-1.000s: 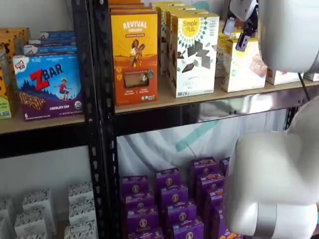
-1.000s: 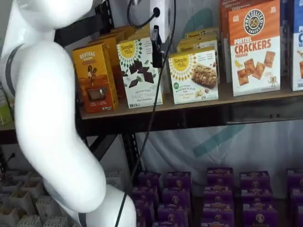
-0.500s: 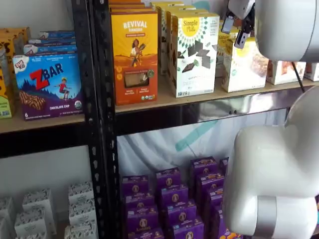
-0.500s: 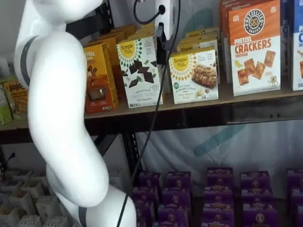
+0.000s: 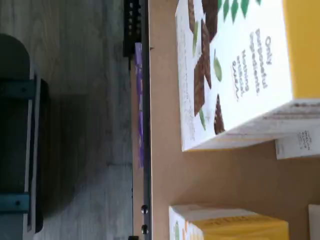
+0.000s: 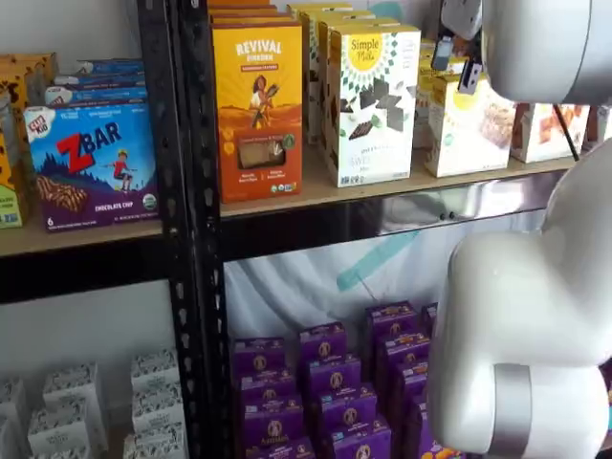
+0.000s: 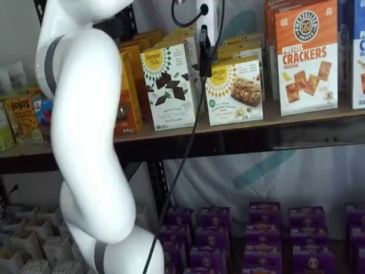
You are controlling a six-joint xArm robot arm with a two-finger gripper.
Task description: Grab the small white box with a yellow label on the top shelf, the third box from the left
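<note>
Small white box stood on top shelf, at 3 o'clock of taller Simple Mills chocolate carton. Gripper hung at box's 10 o'clock corner; jaws side-on, state unclear. Best: centre over box, descend squarely, avoid neighbour.

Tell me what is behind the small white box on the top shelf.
Behind the small white box on the top shelf, the yellow tops of more cartons line up toward the back. Their fronts are covered, so their number and kind stay unclear.
</note>
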